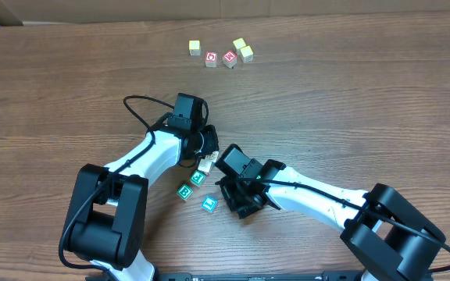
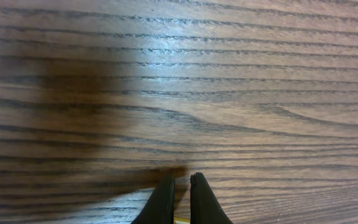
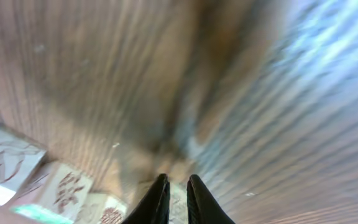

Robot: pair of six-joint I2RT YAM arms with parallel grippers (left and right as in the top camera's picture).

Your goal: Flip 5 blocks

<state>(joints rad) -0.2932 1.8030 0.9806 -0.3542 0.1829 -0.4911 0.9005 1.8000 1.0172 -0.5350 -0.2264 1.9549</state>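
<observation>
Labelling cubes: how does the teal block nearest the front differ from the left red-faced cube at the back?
The teal block shows a teal top face; the red-faced cube shows a red one. The teal block lies beside the right arm; the red-faced cube lies far from both arms, among yellow cubes. Both are tiny.

Overhead: bright, even light from above. The table grain is sharp edge to edge, with no glare. Short, soft shadows hug the left arm and right arm. Symbols on the teal blocks are too small to read.

Left wrist: grain crisp. A broad, soft-edged shadow covers the left half, darkest left of centre. Faint pale sheen at upper centre. The left gripper is a black silhouette, slightly soft.

Right wrist: heavy blur, grain smeared into streaks. Blue-white glare at upper right, a dull brown shadow down the centre. Blocks at lower left are blurred and unreadable. The right gripper is dark and sharper than its surroundings.
</observation>
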